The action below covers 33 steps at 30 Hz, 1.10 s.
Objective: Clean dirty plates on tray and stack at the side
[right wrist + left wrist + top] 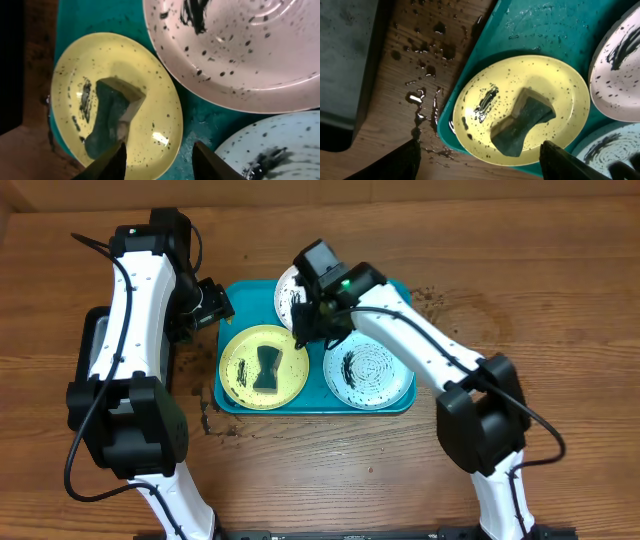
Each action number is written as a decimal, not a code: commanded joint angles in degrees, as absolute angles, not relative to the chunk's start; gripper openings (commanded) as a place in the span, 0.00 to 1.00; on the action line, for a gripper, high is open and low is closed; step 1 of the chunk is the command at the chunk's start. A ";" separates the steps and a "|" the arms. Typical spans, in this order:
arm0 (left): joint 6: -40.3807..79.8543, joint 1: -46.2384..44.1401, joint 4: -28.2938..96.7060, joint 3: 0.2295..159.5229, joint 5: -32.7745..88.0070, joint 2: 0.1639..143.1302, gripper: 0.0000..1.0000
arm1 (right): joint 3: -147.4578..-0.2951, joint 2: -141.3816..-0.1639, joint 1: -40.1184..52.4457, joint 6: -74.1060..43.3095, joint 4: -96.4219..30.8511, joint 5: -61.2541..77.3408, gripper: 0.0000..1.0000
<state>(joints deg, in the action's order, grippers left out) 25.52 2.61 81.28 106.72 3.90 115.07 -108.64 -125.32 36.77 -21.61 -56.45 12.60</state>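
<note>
Wood table [385, 115]; waisted sponge [522, 125] on speckled yellow plate [545, 80]; left gripper [480, 155], right gripper [160, 156] gaping, seemingly empty.

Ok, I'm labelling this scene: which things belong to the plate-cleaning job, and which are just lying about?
Job: white plate, yellow-green plate, light blue plate, turquoise tray, sponge.
Lying about: grey tray, spilled water.
</note>
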 commanded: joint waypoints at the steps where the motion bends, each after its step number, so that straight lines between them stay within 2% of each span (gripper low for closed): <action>1: 25.26 2.17 81.45 107.44 2.52 113.89 0.77 | -110.26 -128.38 36.91 -24.08 -55.99 10.92 0.43; 20: 20.45 -0.45 80.75 107.42 2.48 113.89 0.78 | -107.92 -132.79 39.38 -24.64 -54.81 9.08 0.39; 23: 20.10 -0.56 80.79 107.42 2.55 113.89 0.77 | -106.67 -132.79 39.38 -25.80 -54.30 7.31 0.36; 26: 18.13 -0.56 80.86 107.39 3.40 113.89 0.71 | -106.34 -132.79 39.35 -25.78 -54.06 7.31 0.33; 33: 13.63 -0.75 80.73 104.64 7.99 113.89 0.68 | -106.17 -132.79 39.38 -25.76 -53.25 7.29 0.23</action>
